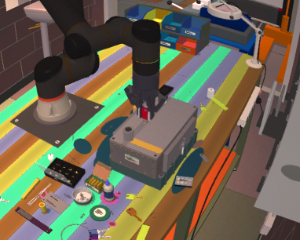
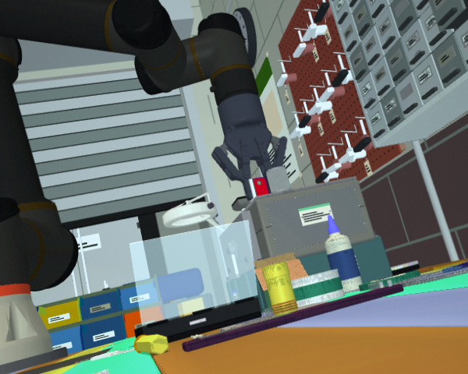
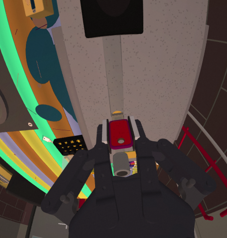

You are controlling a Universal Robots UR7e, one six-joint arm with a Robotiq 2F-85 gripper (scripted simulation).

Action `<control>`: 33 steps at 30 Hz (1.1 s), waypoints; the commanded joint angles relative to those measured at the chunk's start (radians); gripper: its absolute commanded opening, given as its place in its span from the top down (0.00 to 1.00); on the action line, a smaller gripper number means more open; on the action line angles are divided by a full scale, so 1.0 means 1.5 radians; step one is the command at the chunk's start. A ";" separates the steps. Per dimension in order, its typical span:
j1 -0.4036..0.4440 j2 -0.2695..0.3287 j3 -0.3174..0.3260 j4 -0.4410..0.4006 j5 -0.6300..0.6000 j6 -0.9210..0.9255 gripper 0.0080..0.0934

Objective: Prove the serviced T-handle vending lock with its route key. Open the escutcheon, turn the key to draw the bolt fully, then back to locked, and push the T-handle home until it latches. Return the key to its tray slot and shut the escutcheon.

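Note:
The red-headed route key [image 3: 120, 133] stands upright on top of the grey lock housing [image 1: 154, 135], near its middle. A knurled grey cylinder [image 1: 127, 133] rises from the housing's top nearer the front. An orange strip [image 1: 147, 144] runs along the front top edge. A black square plate [image 3: 113, 17] lies on the housing's far end. My gripper [image 1: 145, 111] [image 2: 260, 186] [image 3: 120, 131] points straight down over the housing. It is closed on the red head of the key.
A black tray with gold marks [image 1: 64, 171] sits on the bench left of the housing. Small parts lie in front: a glue bottle [image 1: 108, 190], a round tin [image 1: 82, 195], a brass key [image 1: 133, 213]. The arm's base plate [image 1: 55, 115] is to the left.

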 commanded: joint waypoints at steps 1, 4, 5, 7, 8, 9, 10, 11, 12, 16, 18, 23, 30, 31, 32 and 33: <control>0.000 0.000 0.000 0.000 0.000 -0.006 1.00; 0.000 0.000 0.000 0.000 0.000 -0.028 1.00; 0.000 0.000 0.000 0.000 0.000 -0.035 1.00; 0.000 0.000 0.000 0.000 0.000 -0.051 1.00; 0.000 0.000 0.000 0.000 0.000 -0.060 1.00; 0.000 0.000 0.000 0.000 0.000 -0.068 1.00; 0.000 0.000 0.000 0.000 0.000 -0.077 1.00; 0.000 0.000 0.000 0.000 0.000 -0.087 1.00; 0.000 0.000 0.000 0.000 0.000 -0.096 1.00; 0.000 0.000 0.000 0.000 0.000 -0.136 1.00; 0.000 0.000 0.000 0.000 0.000 -0.157 1.00; 0.000 0.000 0.000 0.000 0.000 -0.213 1.00; 0.000 0.000 0.000 0.000 0.000 -0.299 1.00; 0.000 0.000 0.000 0.000 0.000 -0.312 1.00; 0.000 0.000 0.000 0.000 0.000 -0.324 1.00; 0.000 0.000 0.000 0.000 0.000 -0.337 1.00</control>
